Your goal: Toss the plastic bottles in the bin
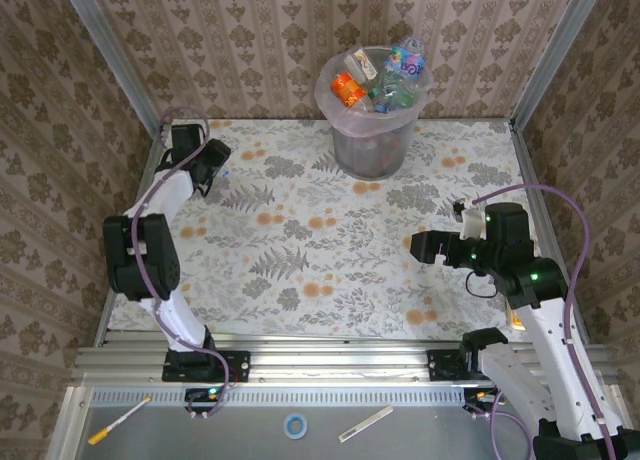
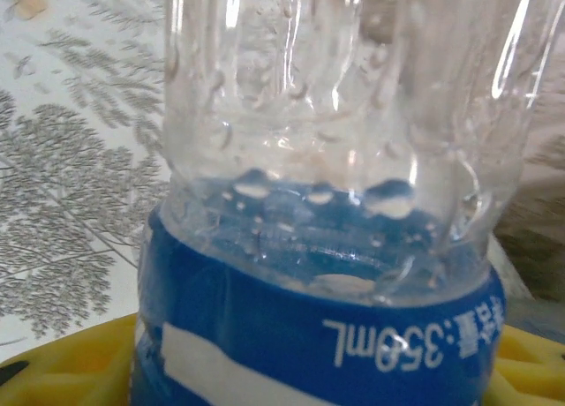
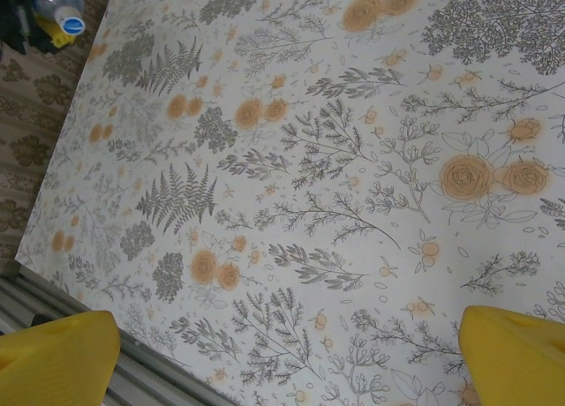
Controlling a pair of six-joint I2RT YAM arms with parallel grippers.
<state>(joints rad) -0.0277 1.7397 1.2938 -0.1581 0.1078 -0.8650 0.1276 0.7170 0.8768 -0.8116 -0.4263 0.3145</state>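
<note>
pinching a clear, blue-labelled bottle (image 2: 335, 203), the left gripper (image 1: 216, 169) hangs at the table's far left. the bin (image 1: 370, 152) lies to its right, slightly farther back. right gripper (image 1: 418, 246) is spread and empty. both bottle ends are cut off in the left wrist view, so its axis is unclear.

Worktop (image 1: 300, 250) covered in white cloth printed with grey ferns, leaves and orange flowers. Walls (image 1: 250, 40) on three sides papered in brown-and-cream damask stripes. Aluminium posts (image 1: 110, 55) stand at far corners. Aluminium rail (image 1: 330, 348) runs along near edge of worktop. Nearer than rail, grey surface (image 1: 420, 442) carries three small things, well apart: white pen with yellow end (image 1: 118, 421) at left, blue tape roll (image 1: 295, 426) at centre, flat white strip (image 1: 366, 424) right of roll.
</note>
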